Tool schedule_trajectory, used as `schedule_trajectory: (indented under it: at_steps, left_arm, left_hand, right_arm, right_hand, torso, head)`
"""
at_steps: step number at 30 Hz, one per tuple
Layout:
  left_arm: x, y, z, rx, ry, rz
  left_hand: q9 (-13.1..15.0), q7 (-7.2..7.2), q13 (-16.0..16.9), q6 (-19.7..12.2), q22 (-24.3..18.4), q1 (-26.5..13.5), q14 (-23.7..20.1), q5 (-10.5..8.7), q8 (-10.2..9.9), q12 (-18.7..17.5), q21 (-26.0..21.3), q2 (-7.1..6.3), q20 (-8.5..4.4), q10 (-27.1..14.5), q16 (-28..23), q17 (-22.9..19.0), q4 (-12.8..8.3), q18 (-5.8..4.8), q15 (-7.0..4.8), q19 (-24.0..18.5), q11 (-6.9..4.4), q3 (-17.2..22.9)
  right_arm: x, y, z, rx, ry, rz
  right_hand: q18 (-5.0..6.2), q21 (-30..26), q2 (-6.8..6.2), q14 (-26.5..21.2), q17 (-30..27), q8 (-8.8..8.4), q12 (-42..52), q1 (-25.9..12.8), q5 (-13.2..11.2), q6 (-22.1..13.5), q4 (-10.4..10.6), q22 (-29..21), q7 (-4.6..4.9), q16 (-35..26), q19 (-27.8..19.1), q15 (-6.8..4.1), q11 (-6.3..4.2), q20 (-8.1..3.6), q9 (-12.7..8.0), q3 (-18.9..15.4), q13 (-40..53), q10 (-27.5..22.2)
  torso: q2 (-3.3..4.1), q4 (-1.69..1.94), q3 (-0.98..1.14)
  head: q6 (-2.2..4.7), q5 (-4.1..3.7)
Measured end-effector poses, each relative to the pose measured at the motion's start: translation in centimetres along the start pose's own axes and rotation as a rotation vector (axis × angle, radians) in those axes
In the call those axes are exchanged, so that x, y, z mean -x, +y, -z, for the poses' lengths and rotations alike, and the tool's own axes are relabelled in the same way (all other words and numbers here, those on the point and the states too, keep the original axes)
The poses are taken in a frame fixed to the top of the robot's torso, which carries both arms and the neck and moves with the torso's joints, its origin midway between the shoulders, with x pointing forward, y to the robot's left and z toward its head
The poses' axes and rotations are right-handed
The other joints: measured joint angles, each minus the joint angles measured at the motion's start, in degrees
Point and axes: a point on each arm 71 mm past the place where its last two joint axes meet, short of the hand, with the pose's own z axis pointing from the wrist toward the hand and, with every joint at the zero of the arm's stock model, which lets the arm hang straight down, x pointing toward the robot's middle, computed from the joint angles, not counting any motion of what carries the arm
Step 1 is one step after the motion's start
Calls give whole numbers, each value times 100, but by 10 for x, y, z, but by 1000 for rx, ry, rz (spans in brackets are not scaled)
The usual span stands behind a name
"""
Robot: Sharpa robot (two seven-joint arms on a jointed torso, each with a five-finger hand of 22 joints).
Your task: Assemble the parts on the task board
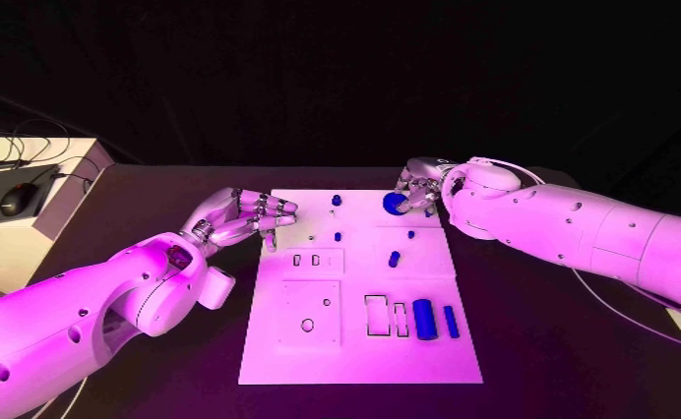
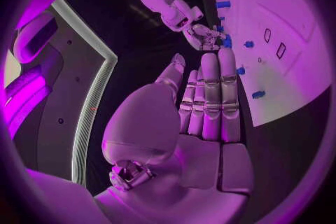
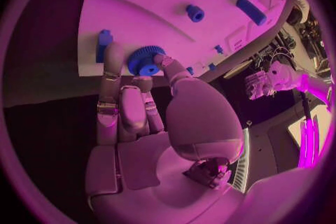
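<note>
Your right hand [image 1: 420,186] pinched a blue ridged gear [image 3: 145,60] at its fingertips, over the far corner of the flat white board [image 1: 360,355]. Your left hand [image 1: 244,216] hung beside the board's far-left corner, fingers straight and held together, gripping nothing. A smooth blue cylinder [image 1: 424,319] lay much nearer you than the right hand.

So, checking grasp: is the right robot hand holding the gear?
Yes: the right robot hand has fingertips pinching the blue gear.
</note>
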Motion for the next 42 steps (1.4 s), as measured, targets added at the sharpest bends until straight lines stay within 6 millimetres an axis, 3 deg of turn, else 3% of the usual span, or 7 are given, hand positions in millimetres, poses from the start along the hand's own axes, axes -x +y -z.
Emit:
schedule_trajectory:
  at_steps: [4,11,16,29,36,42]
  left_arm:
    - [0,0,0,1,0,1]
    - [0,1,0,2,1,1]
    - [0,1,0,2,1,1]
    - [0,2,1,5,-1,1]
    - [1,3,1,7,-2,0]
    - [1,4,2,9,-3,1]
  left_hand:
    - [0,0,0,0,0,0,0,0,0,0,0,0,0,0,0,0,0,0,0,0,0,0]
    - [0,0,0,0,16,0,0,0,0,0,0,0,1,0,0,-12,0,-1,0,0,0,0]
    - [0,0,0,0,16,0,0,0,0,0,0,0,1,0,0,-12,0,-2,0,0,0,0]
    - [0,0,0,0,30,0,0,0,0,0,0,0,1,0,0,-24,0,-6,0,-1,0,0]
    - [0,0,0,0,30,0,0,0,0,0,0,0,1,0,0,-24,0,-28,0,-1,0,0]
    - [0,0,0,0,30,0,0,0,0,0,0,0,1,0,0,-24,0,-41,0,0,0,0]
  right_arm:
    - [0,0,0,1,6,-5]
    - [1,0,-1,5,11,-11]
    - [0,0,0,9,11,-15]
    - [-2,7,2,46,-35,-27]
    - [1,16,8,84,-95,-26]
    - [2,37,16,150,-136,-15]
  right_hand:
    - [-2,0,0,0,0,-11,0,0,154,-14,13,24,13,0,0,0,1,0,0,36,-5,-1]
    - [-31,-23,33,0,-8,8,0,-32,163,29,-131,120,55,0,0,0,2,0,-7,338,-5,-2]
    - [-35,-57,87,0,-21,-11,0,-85,95,168,-171,167,-57,0,0,0,-7,0,-11,519,11,-6]
    - [-36,-108,162,21,11,10,0,-81,-517,284,-112,245,-153,0,0,-22,-49,0,1,471,56,32]
    - [-36,-156,181,21,32,11,0,-56,-637,302,-26,249,-152,0,0,-22,-65,0,6,322,70,57]
    - [-39,-156,122,21,45,11,0,4,-751,333,22,251,-143,0,0,-22,-81,0,6,275,72,83]
  torso:
    - [0,0,0]
    - [0,-1,0]
    - [0,-2,0]
    - [-3,-1,-4]
    - [-2,-2,-3]
    - [-3,-8,-1]
  head:
    - [-3,3]
    - [-12,13]
    - [-14,15]
    - [4,31]
    - [10,46]
    - [14,64]
